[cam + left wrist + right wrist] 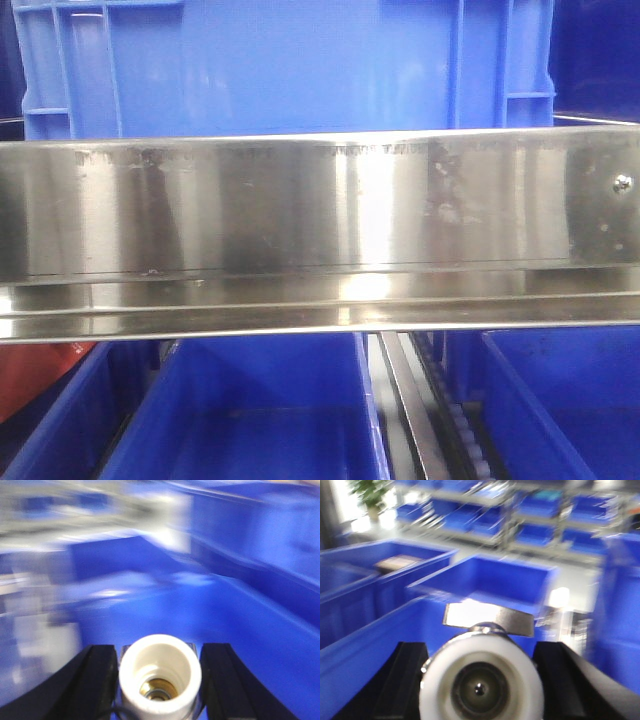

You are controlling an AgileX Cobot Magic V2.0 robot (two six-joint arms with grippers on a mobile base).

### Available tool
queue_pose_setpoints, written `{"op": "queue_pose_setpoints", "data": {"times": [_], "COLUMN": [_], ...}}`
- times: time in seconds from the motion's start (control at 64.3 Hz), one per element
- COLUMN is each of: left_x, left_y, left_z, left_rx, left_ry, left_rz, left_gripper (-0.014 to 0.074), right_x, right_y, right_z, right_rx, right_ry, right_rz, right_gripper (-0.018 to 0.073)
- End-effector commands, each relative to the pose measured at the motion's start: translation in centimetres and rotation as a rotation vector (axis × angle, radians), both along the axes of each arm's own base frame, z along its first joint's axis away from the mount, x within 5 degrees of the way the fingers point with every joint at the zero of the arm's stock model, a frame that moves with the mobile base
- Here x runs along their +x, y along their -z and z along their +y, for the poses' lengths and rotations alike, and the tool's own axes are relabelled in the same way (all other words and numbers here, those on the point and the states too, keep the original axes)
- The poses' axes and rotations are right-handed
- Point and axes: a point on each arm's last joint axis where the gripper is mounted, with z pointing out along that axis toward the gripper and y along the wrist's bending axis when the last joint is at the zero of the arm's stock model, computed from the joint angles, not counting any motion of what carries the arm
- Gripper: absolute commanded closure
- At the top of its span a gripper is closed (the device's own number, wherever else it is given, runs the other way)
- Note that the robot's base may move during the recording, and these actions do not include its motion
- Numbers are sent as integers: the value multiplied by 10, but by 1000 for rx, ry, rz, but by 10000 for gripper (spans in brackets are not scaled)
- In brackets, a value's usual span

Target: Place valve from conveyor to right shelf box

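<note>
Gripping a white-capped silver-grey metal valve (480,687) in the right gripper's (481,655) closed jaws, above open blue plastic boxes (505,582). Clamping a 2nd white-capped valve (160,672) between the left gripper's (160,652) closed jaws, over blurred blue plastic. Facing a shiny stainless-steel shelf rail (300,205).

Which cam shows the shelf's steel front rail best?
Exterior front-facing: the shelf front rail spans the frame, sharp, a blue box sitting above it. Right wrist shows only blurred racking far in the background; left wrist shows a blurred bright streak, not identifiable as the rail.
</note>
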Motion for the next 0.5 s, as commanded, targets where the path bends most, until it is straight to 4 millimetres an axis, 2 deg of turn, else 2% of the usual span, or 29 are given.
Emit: {"op": "queue_pose_setpoints", "data": {"times": [0.0,0.124,0.218,0.342,0.389,0.482], "left_x": [19,44,62,77,80,84], "left_y": [11,42,69,94,100,108], "left_z": [-24,-42,-49,-56,-57,-59], "left_rx": [-2,40,79,115,125,138], "left_ry": [55,82,87,91,93,94], "left_rz": [22,136,241,338,364,399], "left_gripper": [707,707,707,707,707,675], "right_x": [17,44,65,79,83,87], "right_y": [4,35,66,91,99,106], "right_z": [15,30,42,50,52,54], "right_rx": [-7,-72,-137,-188,-203,-216], "right_ry": [-19,-25,-32,-38,-39,-41], "right_rz": [-4,119,239,337,365,389], "right_gripper": [713,713,713,707,684,583]}}
